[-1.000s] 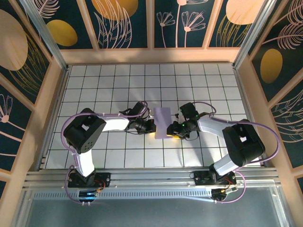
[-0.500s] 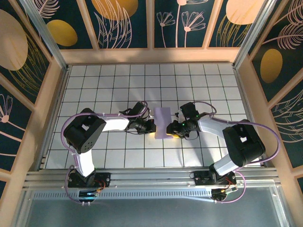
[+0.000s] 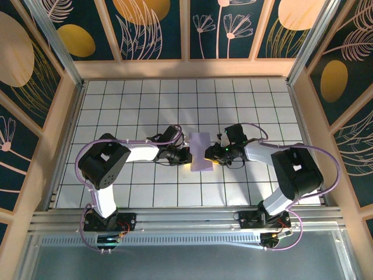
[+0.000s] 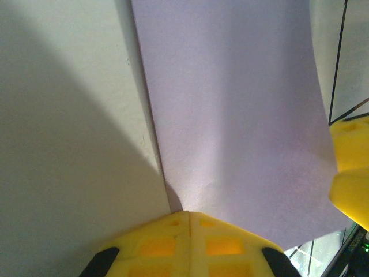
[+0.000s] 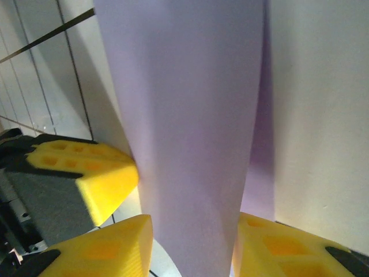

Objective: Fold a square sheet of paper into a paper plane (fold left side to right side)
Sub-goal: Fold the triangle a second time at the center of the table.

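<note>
A white tiled table (image 3: 145,105) sits inside a walled cell, with two robot arms reaching in from the near edge. Near the middle of the table lies the paper (image 3: 201,150), pale lavender, a tall narrow rectangle from above. The arms meet at it from either side.

The left gripper (image 3: 186,157) is at the paper's left edge, towards the near end. From its wrist camera, its yellow fingers (image 4: 155,245) are pressed flat together with no gap, and their tips touch the paper's (image 4: 242,115) left edge where it meets the table. I cannot tell whether any paper is pinched between them.

The right gripper (image 3: 214,153) is at the paper's right edge, about halfway along. From its wrist camera, its two yellow fingers (image 5: 288,248) stand a moderate way apart. The paper (image 5: 184,104) rises between them as a bowed strip, with bare table showing beside the left finger, so they do not grip it. Its lower layer shows purple on the table to the right.

Each wrist camera also catches a yellow finger of the other gripper just beside the paper.
</note>
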Action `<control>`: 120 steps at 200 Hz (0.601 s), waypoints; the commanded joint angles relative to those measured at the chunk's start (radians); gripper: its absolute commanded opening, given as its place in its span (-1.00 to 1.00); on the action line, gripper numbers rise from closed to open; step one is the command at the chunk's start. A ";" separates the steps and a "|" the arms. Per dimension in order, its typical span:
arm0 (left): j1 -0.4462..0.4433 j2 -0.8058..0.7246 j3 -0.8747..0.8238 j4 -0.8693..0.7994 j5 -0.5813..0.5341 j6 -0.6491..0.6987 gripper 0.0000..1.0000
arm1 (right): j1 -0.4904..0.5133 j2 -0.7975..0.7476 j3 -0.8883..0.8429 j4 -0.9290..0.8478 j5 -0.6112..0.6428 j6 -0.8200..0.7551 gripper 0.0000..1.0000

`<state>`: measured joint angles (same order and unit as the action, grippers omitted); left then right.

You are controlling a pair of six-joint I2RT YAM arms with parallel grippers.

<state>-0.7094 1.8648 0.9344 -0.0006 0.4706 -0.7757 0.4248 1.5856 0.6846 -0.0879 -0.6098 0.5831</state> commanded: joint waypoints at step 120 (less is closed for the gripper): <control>-0.007 0.004 -0.024 -0.041 -0.046 0.007 -0.90 | -0.077 0.151 0.121 0.080 -0.067 -0.061 -0.29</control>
<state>-0.7094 1.8645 0.9340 0.0002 0.4706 -0.7753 0.3599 1.7073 0.7719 -0.0216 -0.6563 0.5552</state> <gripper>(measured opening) 0.045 0.365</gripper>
